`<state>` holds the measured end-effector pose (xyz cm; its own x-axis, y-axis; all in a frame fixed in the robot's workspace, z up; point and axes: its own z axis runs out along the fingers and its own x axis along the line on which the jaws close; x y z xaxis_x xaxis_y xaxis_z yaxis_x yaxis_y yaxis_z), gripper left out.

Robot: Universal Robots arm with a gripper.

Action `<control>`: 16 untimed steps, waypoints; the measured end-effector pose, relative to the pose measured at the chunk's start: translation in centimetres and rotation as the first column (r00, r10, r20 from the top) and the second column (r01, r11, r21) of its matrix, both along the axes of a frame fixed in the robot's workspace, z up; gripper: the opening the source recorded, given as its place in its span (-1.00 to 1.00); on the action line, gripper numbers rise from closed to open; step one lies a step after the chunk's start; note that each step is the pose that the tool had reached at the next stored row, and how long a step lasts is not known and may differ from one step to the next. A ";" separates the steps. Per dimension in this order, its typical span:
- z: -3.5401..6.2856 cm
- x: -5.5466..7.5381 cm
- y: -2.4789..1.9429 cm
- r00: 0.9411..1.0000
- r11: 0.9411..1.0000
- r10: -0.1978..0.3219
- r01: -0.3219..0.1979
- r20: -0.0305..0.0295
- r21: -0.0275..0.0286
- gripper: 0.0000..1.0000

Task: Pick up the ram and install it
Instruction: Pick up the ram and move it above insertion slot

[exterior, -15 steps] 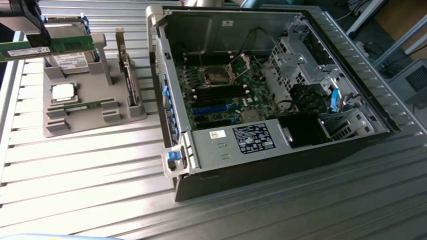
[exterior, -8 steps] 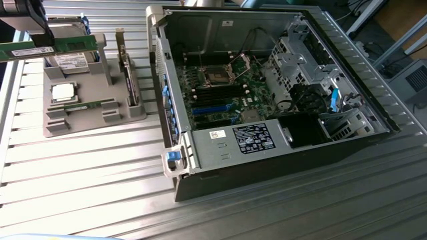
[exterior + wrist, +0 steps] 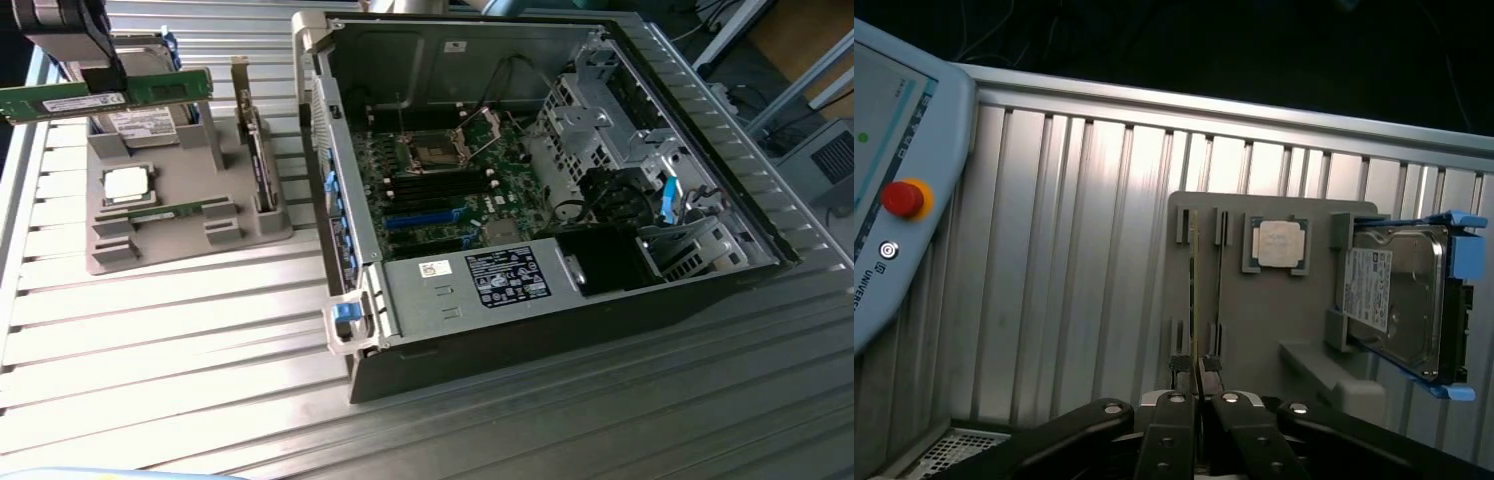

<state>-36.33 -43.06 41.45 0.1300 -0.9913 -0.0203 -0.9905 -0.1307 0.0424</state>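
Observation:
The ram [image 3: 94, 100], a long green stick with a pale sticker, hangs in the air at the exterior view's upper left, above the far end of the grey parts tray [image 3: 240, 235]. My gripper [image 3: 118, 82] is shut on its upper edge. In the wrist view the ram [image 3: 1197, 290] shows edge-on as a thin line running out from between my closed fingertips [image 3: 1184, 385], with the tray [image 3: 1254, 320] below it. The open computer case [image 3: 400, 310] lies at the exterior view's right, its motherboard [image 3: 467, 185] and dark memory slots [image 3: 430, 190] exposed.
The tray also carries a processor [image 3: 130, 185], another green stick [image 3: 167, 212], a hard drive [image 3: 1394, 300] and an upright card [image 3: 256, 150]. A teach pendant with a red button [image 3: 902, 198] lies on the ribbed metal table [image 3: 174, 350].

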 end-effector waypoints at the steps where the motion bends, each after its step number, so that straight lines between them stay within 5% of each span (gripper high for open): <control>1: 0.00 0.1 0.00 1.000 1.000 0.000 0.000 0.000 0.000 -0.75; 16: 0.00 2.6 0.00 1.000 1.000 0.000 0.000 0.000 0.000 -0.75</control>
<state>-33.68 -43.06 41.46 0.1300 -0.9913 -0.0201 -0.9905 -0.1307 0.0425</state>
